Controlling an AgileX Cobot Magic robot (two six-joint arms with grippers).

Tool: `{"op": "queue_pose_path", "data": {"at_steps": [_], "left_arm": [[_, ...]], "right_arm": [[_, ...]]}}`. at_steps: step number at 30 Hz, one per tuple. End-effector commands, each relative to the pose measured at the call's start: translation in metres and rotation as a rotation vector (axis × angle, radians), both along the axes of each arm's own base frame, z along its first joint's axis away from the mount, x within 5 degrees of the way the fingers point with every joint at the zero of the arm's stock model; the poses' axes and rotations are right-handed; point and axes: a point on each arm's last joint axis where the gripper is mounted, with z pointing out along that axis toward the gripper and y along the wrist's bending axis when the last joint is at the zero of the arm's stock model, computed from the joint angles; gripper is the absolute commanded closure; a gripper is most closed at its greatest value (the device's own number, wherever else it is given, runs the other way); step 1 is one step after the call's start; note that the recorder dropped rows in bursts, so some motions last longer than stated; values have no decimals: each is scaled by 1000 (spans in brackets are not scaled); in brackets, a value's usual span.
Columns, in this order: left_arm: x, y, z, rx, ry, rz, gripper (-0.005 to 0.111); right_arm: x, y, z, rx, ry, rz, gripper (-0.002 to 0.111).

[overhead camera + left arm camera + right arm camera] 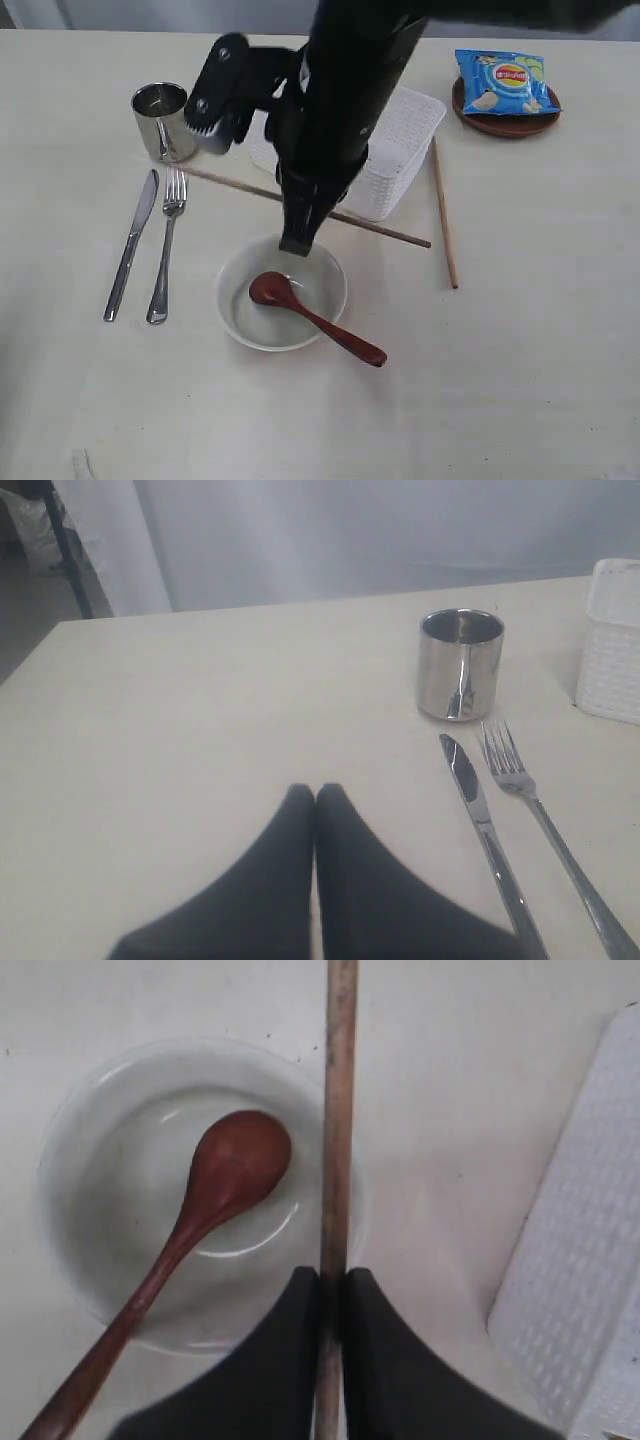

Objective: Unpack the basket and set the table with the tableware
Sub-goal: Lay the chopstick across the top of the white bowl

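Observation:
My right gripper (333,1278) is shut on a wooden chopstick (338,1110), well above the far rim of the pale bowl (235,300). That chopstick (390,232) runs slantwise from near the steel cup (160,120) past the white basket (405,150). A reddish-brown spoon (320,322) lies in the bowl with its handle over the rim. The other chopstick (444,220) lies on the table (520,380) to the right of the basket. Knife (130,245) and fork (166,250) lie side by side at the left. My left gripper (315,792) is shut and empty over bare table.
A blue chip bag (503,82) rests on the brown plate (505,124) at the back right. My right arm's black bulk hides much of the basket in the exterior view. The left wrist view shows the cup (460,665), knife (480,815), fork (540,810) and a basket corner (612,650).

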Motion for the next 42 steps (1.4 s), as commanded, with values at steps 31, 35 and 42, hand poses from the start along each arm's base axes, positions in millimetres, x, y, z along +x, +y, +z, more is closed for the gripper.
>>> {"op": "queue_pose_path", "data": {"at_steps": [31,35,42], "left_arm": [[0,0,-1,-2,0,-5,107],[0,0,-1,-2,0,-5,107],[0,0,-1,-2,0,-5,107]], "right_arm": [[-22,44,-70,-252,77,200,108],[-23,44,-70,-245,85,196,108],[-24,44,-70,-246,89,191,108]]}}
